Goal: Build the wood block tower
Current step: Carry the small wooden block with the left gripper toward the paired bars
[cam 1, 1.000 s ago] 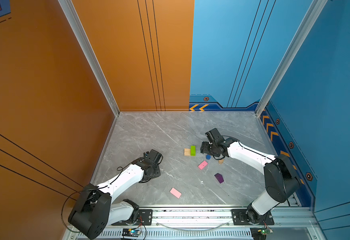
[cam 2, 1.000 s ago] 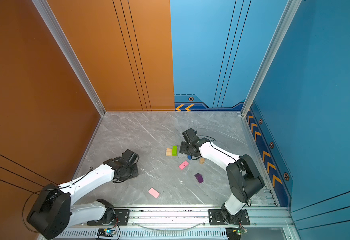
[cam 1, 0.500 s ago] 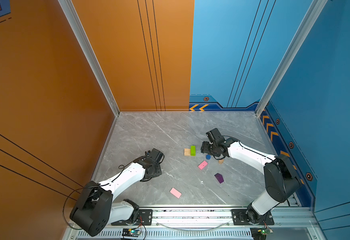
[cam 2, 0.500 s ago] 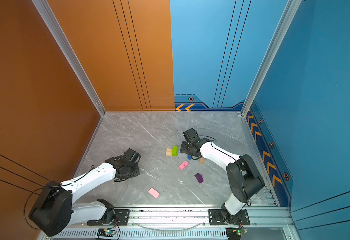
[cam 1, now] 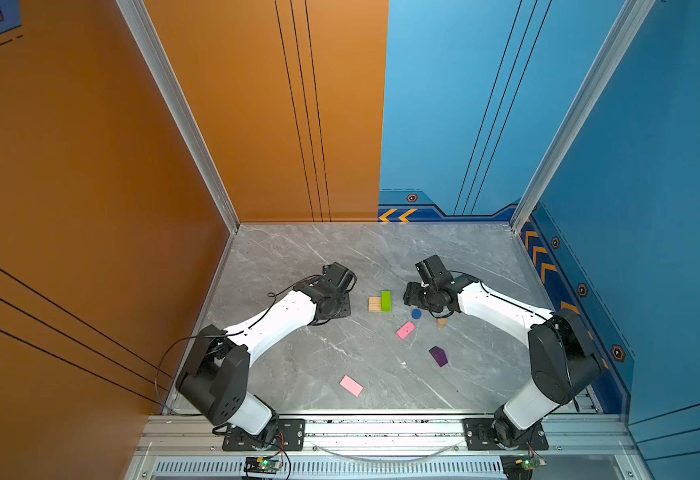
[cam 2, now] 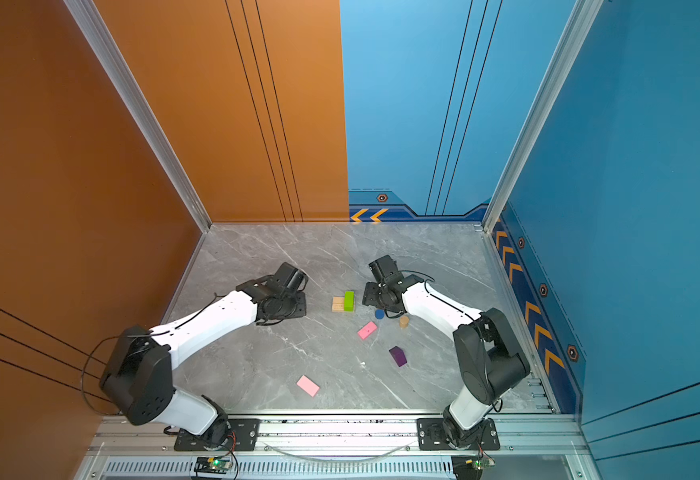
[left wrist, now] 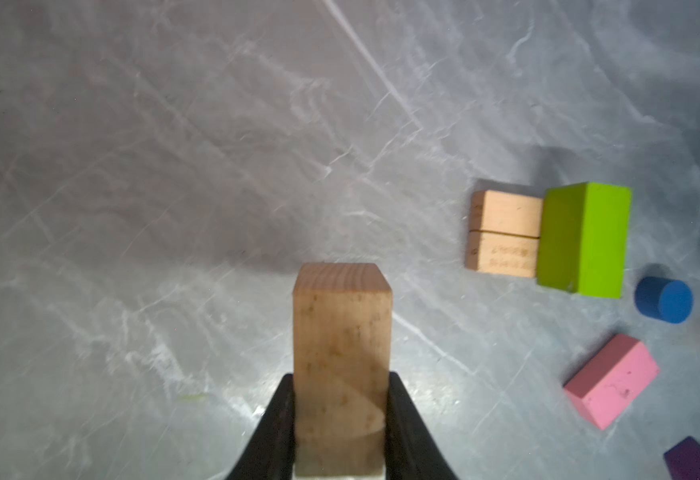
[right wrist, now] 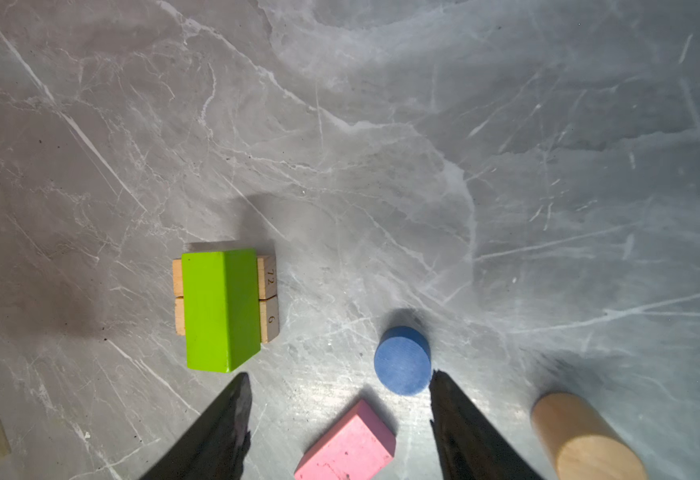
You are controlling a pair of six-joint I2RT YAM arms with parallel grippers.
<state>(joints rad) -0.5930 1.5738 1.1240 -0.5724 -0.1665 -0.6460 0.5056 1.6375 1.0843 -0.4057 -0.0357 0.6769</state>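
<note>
Block tally: tan bar (left wrist: 506,210) (left wrist: 502,254) (left wrist: 342,353), three; lime-green bar (cam 1: 386,301), one; pink slab (cam 1: 405,330) (cam 1: 351,385), two; blue cylinder (cam 1: 416,313), one; tan cylinder (cam 1: 442,322), one; purple peaked block (cam 1: 438,356), one; nine blocks all told, plus robot arm (cam 1: 277,324) (cam 1: 502,311), two.

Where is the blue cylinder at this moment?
In both top views the blue cylinder stands right of centre, between the lime-green bar and the tan cylinder.

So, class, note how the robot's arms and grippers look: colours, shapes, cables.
Both arms match: the left arm and right arm have smooth white links between bulky black joints. A thin black cable loops beside the left arm. The left gripper and right gripper have black fingers tapering to points.
</note>
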